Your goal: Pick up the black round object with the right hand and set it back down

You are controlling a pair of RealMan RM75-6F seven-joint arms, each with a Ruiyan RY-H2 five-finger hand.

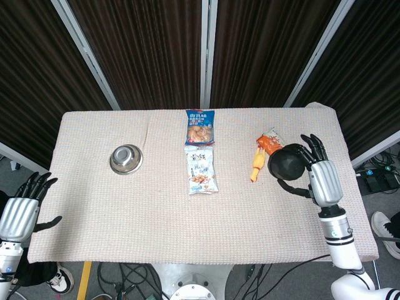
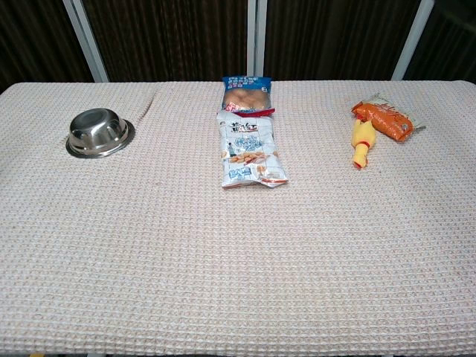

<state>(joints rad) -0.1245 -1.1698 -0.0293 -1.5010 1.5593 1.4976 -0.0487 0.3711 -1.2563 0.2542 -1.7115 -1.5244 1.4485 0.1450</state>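
Head view: the right hand (image 1: 319, 177), silver-backed with black fingers, is curled around the black round object (image 1: 288, 164), thumb hooked beneath it and fingertips over its far side; the object is held at the right side of the table, just right of the yellow rubber chicken toy (image 1: 255, 165) and the orange snack packet (image 1: 270, 144). The object is held clear of the pink waffle-weave tablecloth (image 1: 125, 206). The left hand (image 1: 20, 211) hangs off the near left table edge, fingers spread and holding nothing. A round stainless-steel bowl (image 1: 126, 159) sits at the left; a blue snack bag (image 1: 200, 126) lies far centre, with a white peanut packet (image 1: 202, 170) just near of it. Chest view: neither hand nor the black object appears. The steel bowl (image 2: 98, 132) sits far left, the blue bag (image 2: 247, 94) and white packet (image 2: 249, 152) centre, the chicken toy (image 2: 361, 145) and orange packet (image 2: 381, 119) far right.
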